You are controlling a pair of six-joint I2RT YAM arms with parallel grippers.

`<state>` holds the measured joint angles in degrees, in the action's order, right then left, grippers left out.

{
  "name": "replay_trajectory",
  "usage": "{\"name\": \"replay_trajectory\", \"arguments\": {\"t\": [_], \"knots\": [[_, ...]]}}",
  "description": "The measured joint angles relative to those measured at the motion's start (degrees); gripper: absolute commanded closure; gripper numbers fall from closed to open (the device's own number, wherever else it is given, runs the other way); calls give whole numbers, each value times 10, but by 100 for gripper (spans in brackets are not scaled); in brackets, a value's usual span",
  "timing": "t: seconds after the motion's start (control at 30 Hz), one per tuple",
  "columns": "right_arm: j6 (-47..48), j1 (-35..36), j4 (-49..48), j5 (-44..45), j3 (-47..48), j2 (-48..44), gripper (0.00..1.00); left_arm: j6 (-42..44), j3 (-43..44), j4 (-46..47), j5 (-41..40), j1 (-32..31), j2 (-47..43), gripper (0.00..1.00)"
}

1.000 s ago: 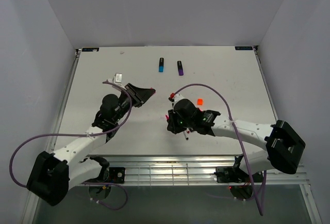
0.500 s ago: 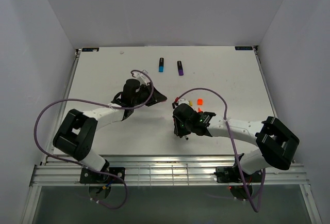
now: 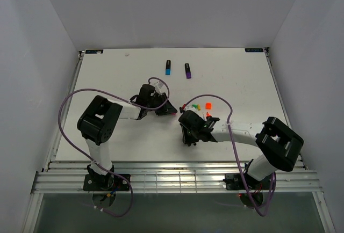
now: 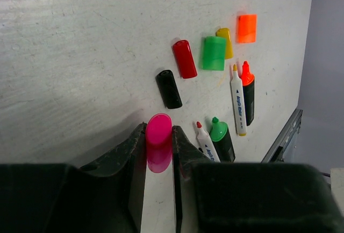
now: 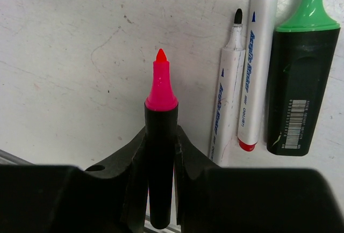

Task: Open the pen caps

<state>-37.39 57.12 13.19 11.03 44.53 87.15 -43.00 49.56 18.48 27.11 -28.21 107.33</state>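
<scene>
My left gripper [image 4: 159,130] is shut on a pink cap [image 4: 159,139], low over the table; from above it [image 3: 170,109] is left of centre. My right gripper [image 5: 160,134] is shut on a black marker [image 5: 160,120] with a bare pink tip; from above it [image 3: 189,137] is near the centre. Loose on the table lie a black cap [image 4: 169,89], a red cap [image 4: 184,58], a green cap [image 4: 214,53], a yellow cap [image 4: 224,42] and an orange cap [image 4: 246,28]. A blue-capped marker [image 3: 168,67] and a purple-capped marker [image 3: 188,71] lie at the back.
Uncapped pens lie beside the loose caps: an orange-tipped marker [image 4: 248,96], a green-tipped marker [image 4: 221,137] and three thin white pens [image 4: 237,101]. The right wrist view shows the green-tipped marker [image 5: 301,77] and two white pens [image 5: 228,104] right of my fingers. The table's near edge is close behind.
My left gripper has moved right, toward the loose caps at the centre. My right gripper has moved a little toward the near edge. Both arms have folded in.
</scene>
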Motion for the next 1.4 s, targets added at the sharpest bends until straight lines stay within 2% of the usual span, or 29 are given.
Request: {"name": "replay_trajectory", "arguments": {"t": [0.2,0.43,0.77,0.97,1.03,1.2,1.4], "knots": [[-2,-2,-6,0,0,7,92,6,18,0,8,0,24,72],[-2,-5,-13,-1,0,10,92,3,32,7,8,0,40,59],[-2,-10,-18,0,0,12,92,-6,37,13,3,0,43,54],[-1,-13,-30,0,8,23,82,-10,32,14,-6,1,37,52],[-1,-13,-31,1,8,23,76,-9,21,14,-12,3,28,51],[1,-14,-31,4,8,23,74,-7,-26,8,-30,8,-21,49],[2,-17,-35,7,8,23,66,-3,-66,4,-43,10,-83,46]]}}
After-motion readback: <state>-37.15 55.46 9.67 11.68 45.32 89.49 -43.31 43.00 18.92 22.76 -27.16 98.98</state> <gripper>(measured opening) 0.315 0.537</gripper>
